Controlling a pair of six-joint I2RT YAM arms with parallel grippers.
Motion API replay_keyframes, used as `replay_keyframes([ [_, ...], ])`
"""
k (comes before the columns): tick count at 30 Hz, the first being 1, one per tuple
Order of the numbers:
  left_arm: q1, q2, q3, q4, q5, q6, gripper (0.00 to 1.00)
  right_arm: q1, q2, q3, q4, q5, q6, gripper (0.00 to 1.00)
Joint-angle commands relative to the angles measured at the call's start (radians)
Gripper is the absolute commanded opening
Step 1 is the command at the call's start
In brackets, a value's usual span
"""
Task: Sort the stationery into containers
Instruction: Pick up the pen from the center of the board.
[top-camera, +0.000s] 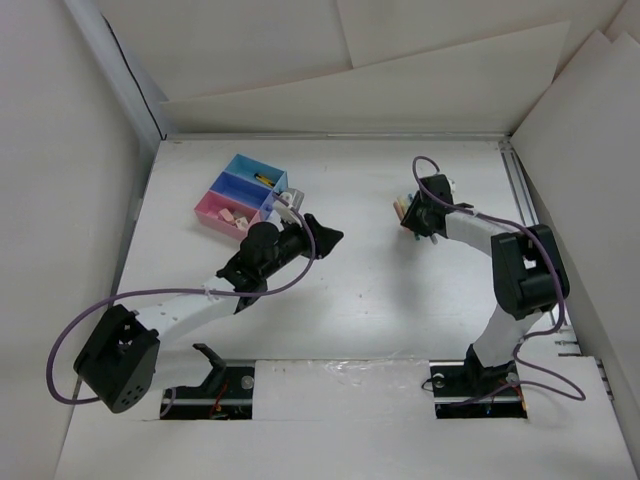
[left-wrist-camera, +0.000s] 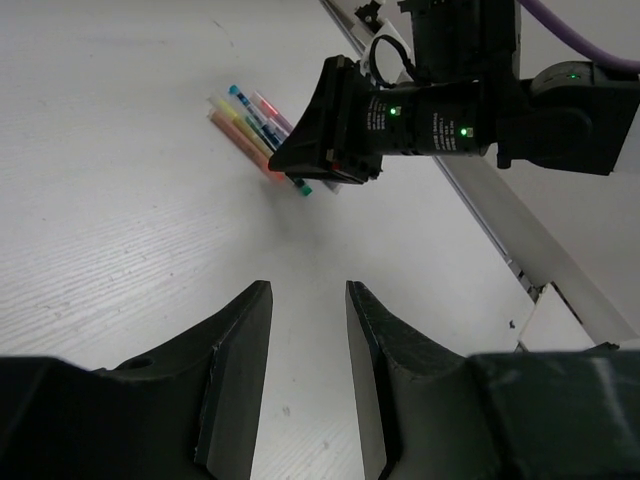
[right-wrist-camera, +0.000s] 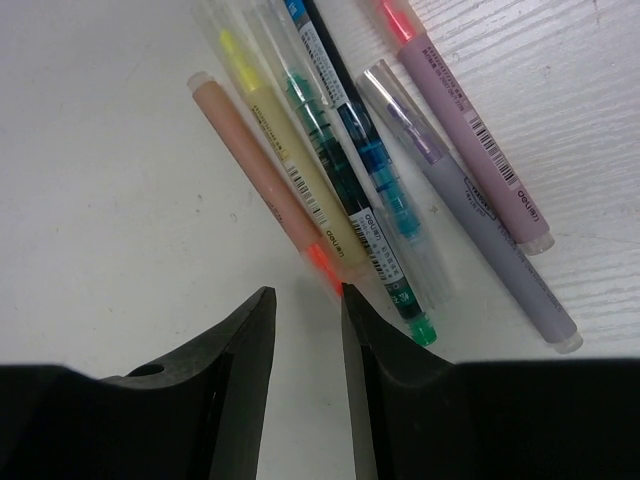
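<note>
Hovering low over the bundle of pens (top-camera: 402, 210), the right gripper (right-wrist-camera: 305, 300) looks to be at the pick-up step of the sort; its jaws stand partly apart with only a narrow gap, and nothing lies between them; the orange-tipped end of the peach pen (right-wrist-camera: 262, 173) rests just beyond the fingertips, a shade right of the gap. The pens lie side by side and touching on the table (top-camera: 380, 300), far and right of centre; the three joined bins (top-camera: 232, 178) sit well apart from them at the far left, with pale pieces (top-camera: 232, 214) in the pink one. The next move, I judge, calls for a small shift to straddle one pen only, then a descent and a close; with the pens packed this tightly, the neighbouring yellow pen (right-wrist-camera: 285, 150) could be nudged or caught too. The right arm rises from its base at the near edge, bends at the elbow and reaches toward the far left, wrist pitched down; the left arm stretches toward the far side near the bins; the left gripper (left-wrist-camera: 307, 292) hangs low over bare table, jaws partly apart, holding nothing.
</note>
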Motion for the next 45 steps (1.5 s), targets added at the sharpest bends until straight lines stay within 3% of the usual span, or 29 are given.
replay_keyframes([
  [1,0.006,-0.026,-0.015,0.015,0.006,0.019,0.32,0.007,-0.02,0.022,0.019,0.031,0.012,0.38],
  [19,0.006,-0.026,-0.015,0.024,0.015,0.01,0.32,0.064,0.029,0.083,-0.074,0.064,0.031,0.37],
  [29,0.006,-0.047,-0.024,0.024,0.015,0.001,0.32,0.042,-0.007,0.111,-0.133,0.212,0.04,0.36],
  [45,0.006,-0.047,-0.033,0.042,0.034,-0.008,0.32,0.031,0.128,0.238,-0.242,0.08,-0.054,0.43],
])
